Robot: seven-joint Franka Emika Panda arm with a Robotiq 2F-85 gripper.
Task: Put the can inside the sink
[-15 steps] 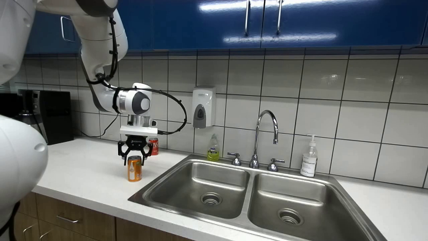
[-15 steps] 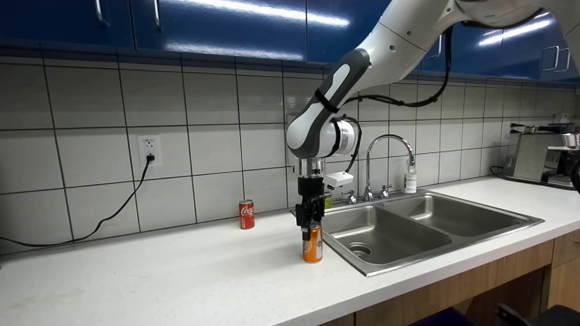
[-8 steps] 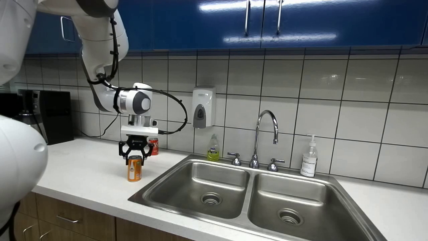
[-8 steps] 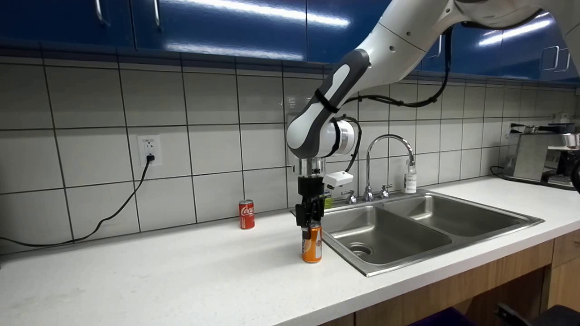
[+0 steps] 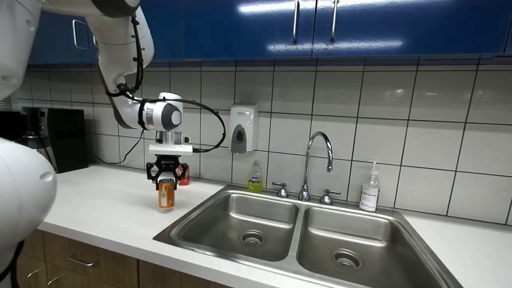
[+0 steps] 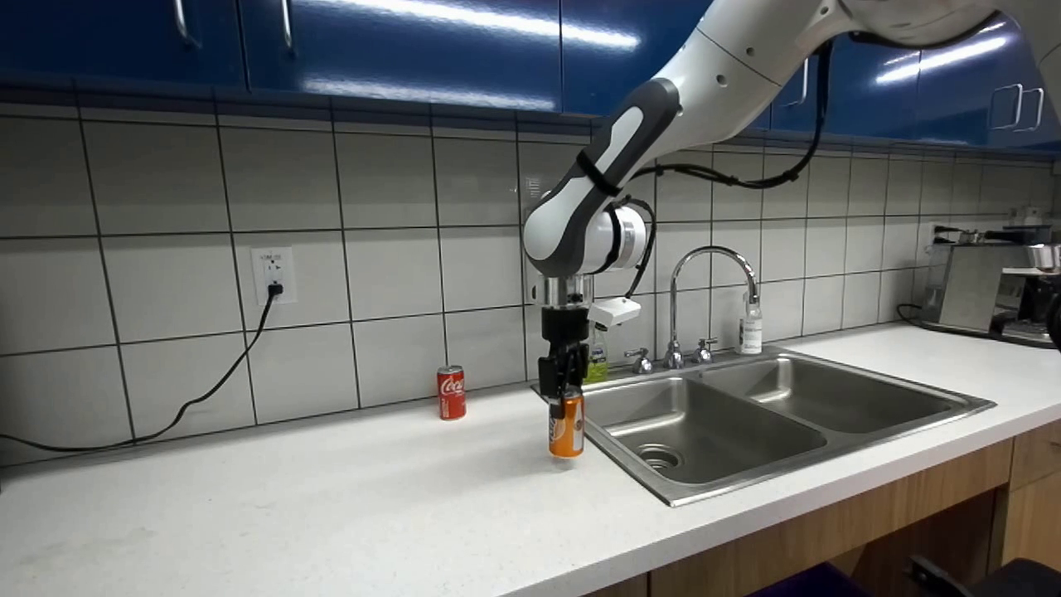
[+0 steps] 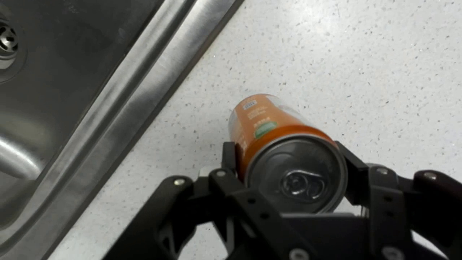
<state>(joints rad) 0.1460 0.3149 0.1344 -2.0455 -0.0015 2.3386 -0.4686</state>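
Newly off the counter (image 5: 108,200) — the orange can (image 5: 166,196), fingers (image 7: 229,157) tight against both sides.

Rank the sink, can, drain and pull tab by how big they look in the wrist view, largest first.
1. Sink, though only part is in frame
2. Can
3. Drain and pull tab: unsure which, with the drain cut off and the tab nearer

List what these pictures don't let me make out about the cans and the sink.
Orange can: fine print too blurred to read, wrist view.
Red can: partly hidden behind the gripper, in an exterior view.
Sink: part of its front rim cut off by the bottom edge, in an exterior view.
Drain: partly cut off by the left edge, wrist view.
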